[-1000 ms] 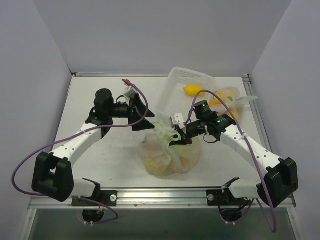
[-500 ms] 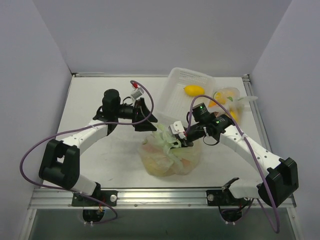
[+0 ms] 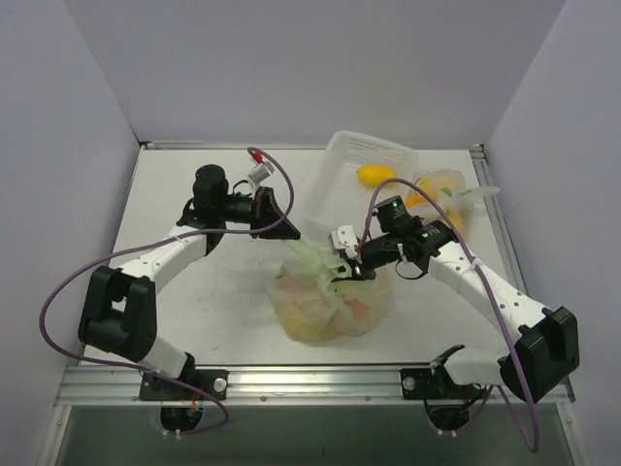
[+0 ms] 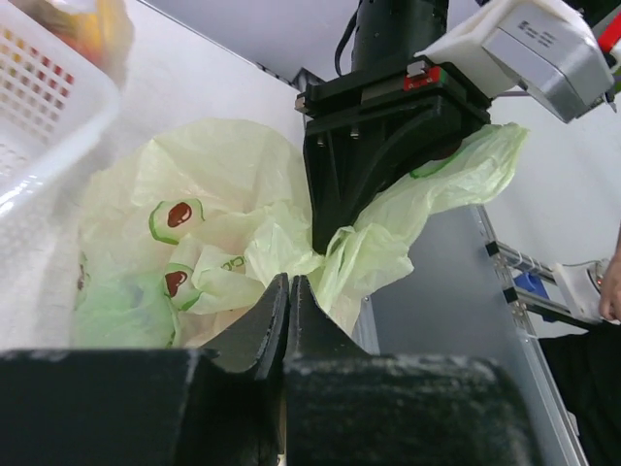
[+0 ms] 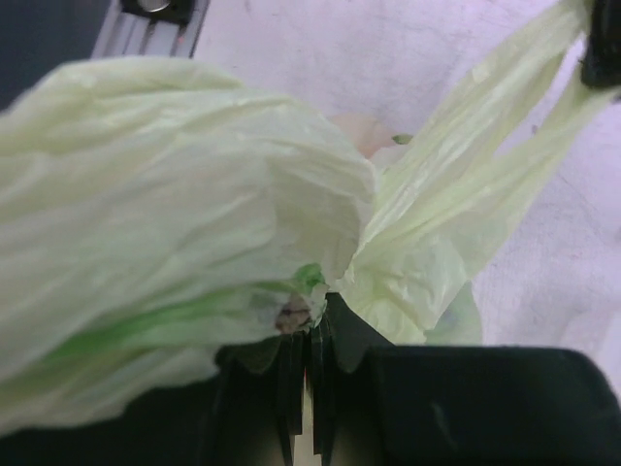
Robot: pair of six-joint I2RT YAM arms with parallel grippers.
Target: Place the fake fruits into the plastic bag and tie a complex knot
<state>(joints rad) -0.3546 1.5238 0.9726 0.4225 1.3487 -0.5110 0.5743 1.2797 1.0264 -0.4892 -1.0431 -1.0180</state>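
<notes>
– Black left gripper (image 3: 290,236), state?
– Fingers together, pinching a stretched handle of the plastic bag (image 3: 325,311).
– And right gripper (image 3: 347,268)?
– Clamped on bunched film at the bag's neck.
– Contents?
– Bag, on the table (image 3: 194,291): fake fruits (image 3: 361,313), orange through film. White basket (image 3: 335,199), behind the bag: one yellow lemon (image 3: 374,176).

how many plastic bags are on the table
2: the avocado-print bag at centre, and a clear bag at back right beside the white basket. None seems hidden.

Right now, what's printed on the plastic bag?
Halved avocados on the pale green plastic bag; left wrist view.
</notes>
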